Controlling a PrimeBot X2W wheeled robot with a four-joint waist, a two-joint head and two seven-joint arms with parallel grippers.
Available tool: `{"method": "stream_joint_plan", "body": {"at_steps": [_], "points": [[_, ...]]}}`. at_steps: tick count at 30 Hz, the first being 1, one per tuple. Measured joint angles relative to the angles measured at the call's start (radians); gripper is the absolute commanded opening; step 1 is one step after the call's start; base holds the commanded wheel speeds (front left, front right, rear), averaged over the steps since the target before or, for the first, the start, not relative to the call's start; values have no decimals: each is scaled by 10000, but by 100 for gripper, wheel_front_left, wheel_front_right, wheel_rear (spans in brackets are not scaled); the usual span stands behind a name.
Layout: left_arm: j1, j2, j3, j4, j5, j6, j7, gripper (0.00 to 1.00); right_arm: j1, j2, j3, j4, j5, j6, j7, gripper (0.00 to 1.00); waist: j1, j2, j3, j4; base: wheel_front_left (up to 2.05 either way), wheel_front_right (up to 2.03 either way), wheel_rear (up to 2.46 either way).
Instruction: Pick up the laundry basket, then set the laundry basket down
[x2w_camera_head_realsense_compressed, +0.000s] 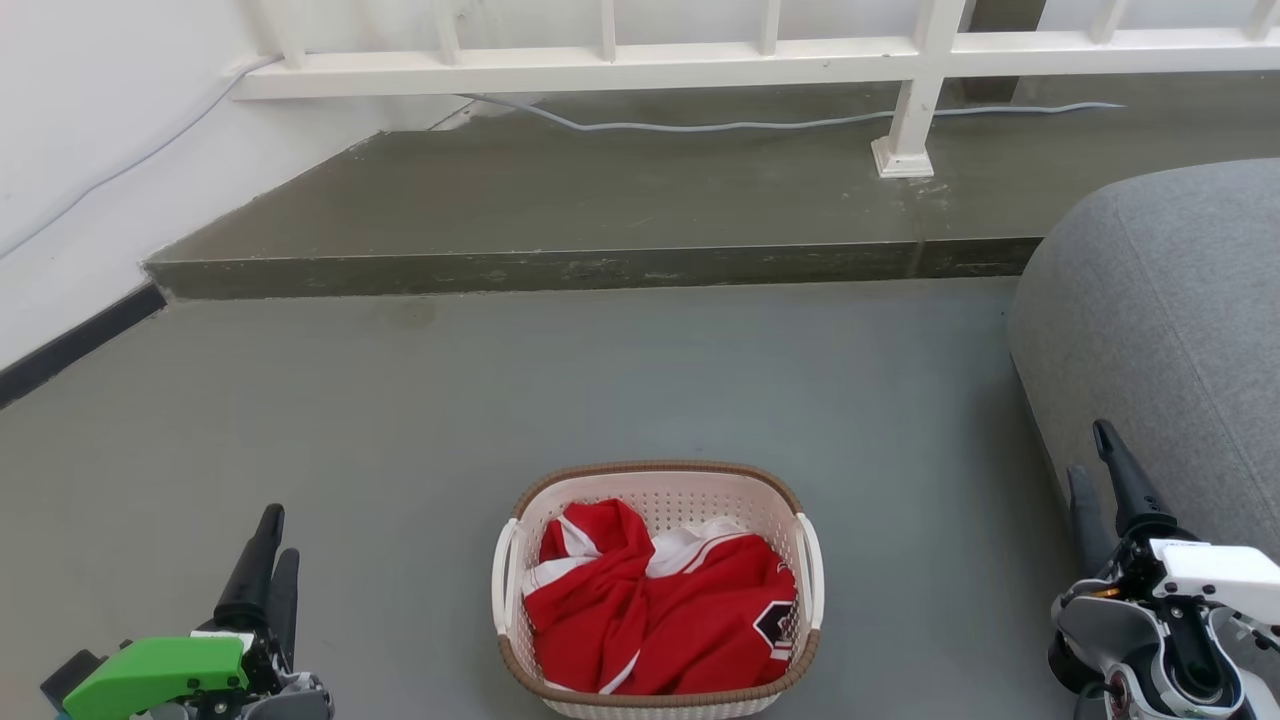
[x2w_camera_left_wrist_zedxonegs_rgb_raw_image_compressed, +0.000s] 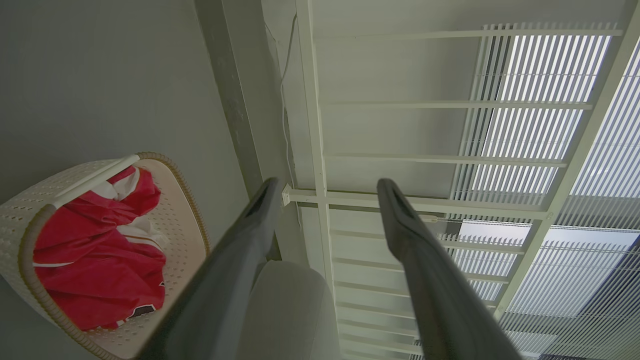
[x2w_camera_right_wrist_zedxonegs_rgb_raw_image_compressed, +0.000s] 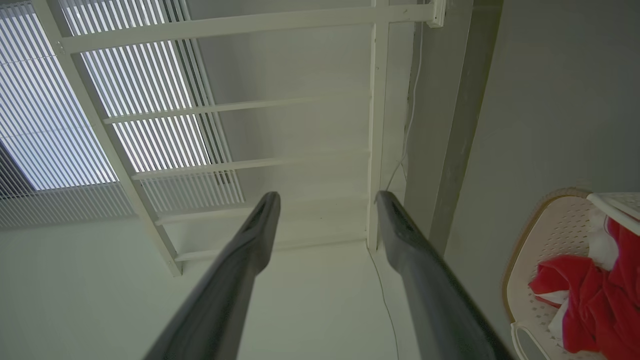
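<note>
Centrally: cream perforated laundry basket (x2w_camera_head_realsense_compressed: 680, 500), brown rim; left tool (x2w_camera_head_realsense_compressed: 279, 532), right tool (x2w_camera_head_realsense_compressed: 1088, 448) spread.

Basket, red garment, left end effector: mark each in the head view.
Basket (x2w_camera_head_realsense_compressed: 655, 466): head view, far brown rim.
Red garment (x2w_camera_head_realsense_compressed: 660, 620): head view, middle of the cloth.
Left end effector (x2w_camera_head_realsense_compressed: 279, 535): head view, between its fingertips.

Bare floor (x2w_camera_head_realsense_compressed: 400, 420) lies open on both sides of the laundry basket (x2w_camera_head_realsense_compressed: 660, 467) and beyond it, up to the raised step (x2w_camera_head_realsense_compressed: 560, 270). A grey upholstered seat (x2w_camera_head_realsense_compressed: 1180, 330) takes up the floor's right edge, narrowing the strip there.
</note>
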Motion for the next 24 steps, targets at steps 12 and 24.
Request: {"method": "stream_joint_plan", "body": {"at_steps": [12, 24], "points": [[-41, 242, -410, -447, 1032, 0, -393, 100, -3, -203, 171, -226, -949, 0, -458, 100, 0, 0, 27, 37, 0, 0, 0], [-247, 855, -1151, -934, 3302, 0, -1035, 100, -22, -788, 619, -604, -3212, -105, -951, 100, 0, 0, 50, 84, 0, 0, 0]]}}
